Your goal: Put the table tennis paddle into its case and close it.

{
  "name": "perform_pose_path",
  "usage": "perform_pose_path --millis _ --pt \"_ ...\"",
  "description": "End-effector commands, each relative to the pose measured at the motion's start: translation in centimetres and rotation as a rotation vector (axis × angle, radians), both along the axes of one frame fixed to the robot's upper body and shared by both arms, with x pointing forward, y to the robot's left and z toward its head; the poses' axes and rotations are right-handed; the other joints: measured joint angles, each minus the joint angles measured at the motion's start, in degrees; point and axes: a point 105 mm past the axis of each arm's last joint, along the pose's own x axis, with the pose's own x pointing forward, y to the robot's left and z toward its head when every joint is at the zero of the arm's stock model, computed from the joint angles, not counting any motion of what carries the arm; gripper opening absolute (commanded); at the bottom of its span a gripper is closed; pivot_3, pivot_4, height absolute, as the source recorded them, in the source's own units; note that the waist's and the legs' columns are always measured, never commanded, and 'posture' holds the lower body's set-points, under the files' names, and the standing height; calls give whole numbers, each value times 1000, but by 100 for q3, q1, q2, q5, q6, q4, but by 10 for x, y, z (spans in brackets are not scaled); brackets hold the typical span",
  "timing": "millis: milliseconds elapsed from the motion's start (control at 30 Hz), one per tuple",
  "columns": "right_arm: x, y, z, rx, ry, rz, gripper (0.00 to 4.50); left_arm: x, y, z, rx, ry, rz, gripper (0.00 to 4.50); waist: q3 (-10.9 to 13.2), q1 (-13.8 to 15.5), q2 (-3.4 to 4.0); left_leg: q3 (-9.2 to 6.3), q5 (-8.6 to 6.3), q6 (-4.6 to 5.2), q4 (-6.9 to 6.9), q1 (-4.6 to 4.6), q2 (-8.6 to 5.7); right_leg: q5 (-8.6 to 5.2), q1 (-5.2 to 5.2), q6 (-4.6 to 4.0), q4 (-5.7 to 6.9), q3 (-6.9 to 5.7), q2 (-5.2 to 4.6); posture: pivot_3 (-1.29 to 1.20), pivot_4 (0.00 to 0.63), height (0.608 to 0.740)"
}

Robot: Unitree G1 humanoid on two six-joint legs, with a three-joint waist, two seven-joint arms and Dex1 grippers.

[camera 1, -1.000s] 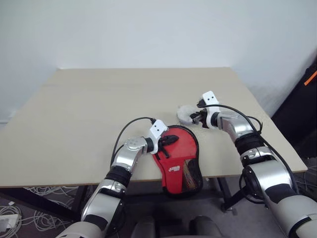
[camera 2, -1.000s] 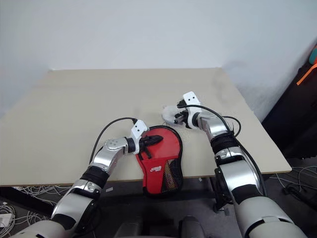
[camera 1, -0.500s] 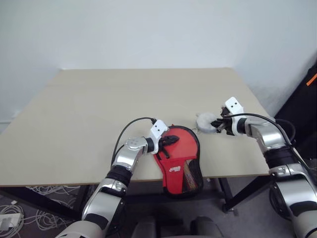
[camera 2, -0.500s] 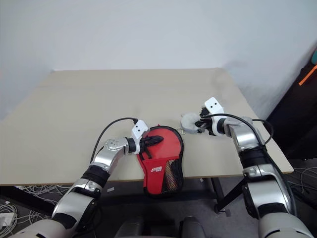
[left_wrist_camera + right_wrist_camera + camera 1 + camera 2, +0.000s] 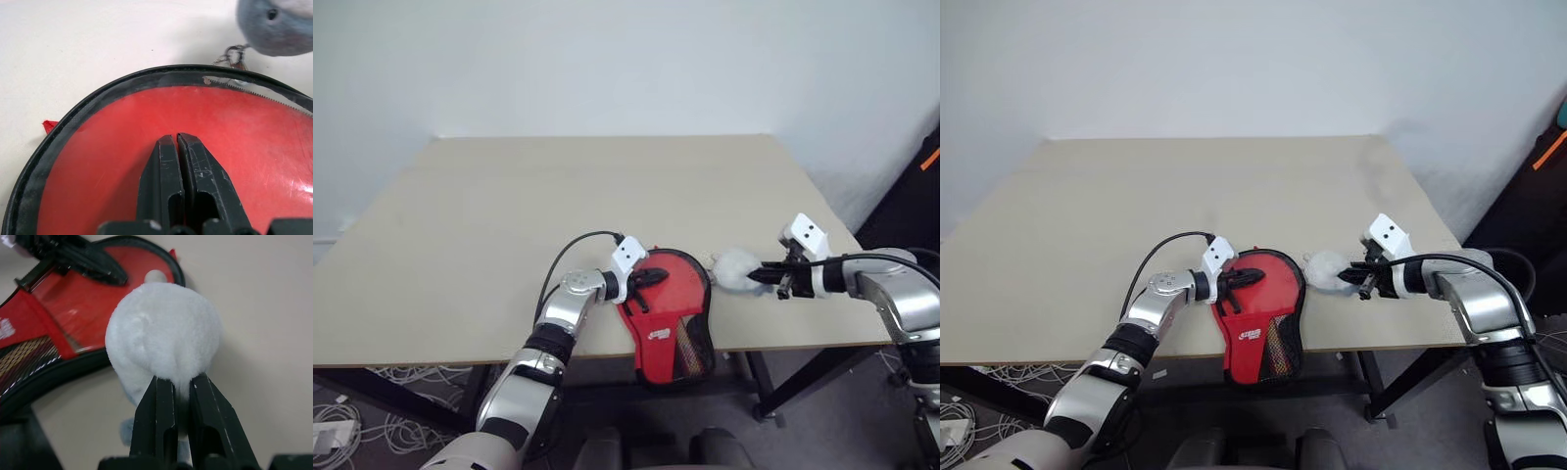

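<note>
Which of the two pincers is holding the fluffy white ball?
The right pincer, pinching the fluffy white ball beside the case; the left pincer rests shut on the case.

Worktop [image 5: 509, 215]: pale wood-look surface, matt, smooth. Case [image 5: 671, 313]: red face glossy and smooth with faint scuffs; black trim, a toothed zip line along its edge; woven mesh pocket near the worktop's front edge. Lump [image 5: 164, 335]: white, fuzzy, soft plush. Fingers [image 5: 195, 181]: black hard plastic, scratched, slight sheen.
</note>
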Motion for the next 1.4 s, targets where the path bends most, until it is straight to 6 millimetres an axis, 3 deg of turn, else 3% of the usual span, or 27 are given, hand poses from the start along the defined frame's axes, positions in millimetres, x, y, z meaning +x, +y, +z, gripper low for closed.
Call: perform_pose_path --millis 33,400,733,833,1167,1400 --pt "-7 -4 18 -5 -48 31 15 -3 3 -13 50 37 -4 0 0 5 0 1 0 0 1 0 0 0 0 0 0 0 0 0 0 740" --pt "-68 -10 9 -44 106 219 15 -1 5 -12 60 33 -13 0 1 95 -6 4 -7 8 11 -1 -1 -6 2 -6 -5 0 -4 0 0 740" --pt "-101 -3 0 -50 200 323 15 2 4 -11 62 29 -14 0 1 138 -9 6 -10 12 14 -2 -2 -12 3 -11 -7 0 -7 0 0 740" --pt "-98 0 -3 -52 187 314 15 1 3 -11 60 29 -20 0 1 139 -10 6 -11 12 15 -1 -2 -12 3 -11 -7 0 -7 0 0 740" --pt "-55 0 -7 -44 66 157 15 -14 -11 -9 54 41 -152 0 1 137 -14 8 -11 12 17 -1 -2 -12 2 -11 -5 0 -7 0 0 740" --pt "-46 8 -3 -24 30 149 15 -21 -18 -12 94 45 -233 0 0 173 -13 8 -11 13 19 -2 -2 -11 4 -11 -5 0 -7 0 0 740"
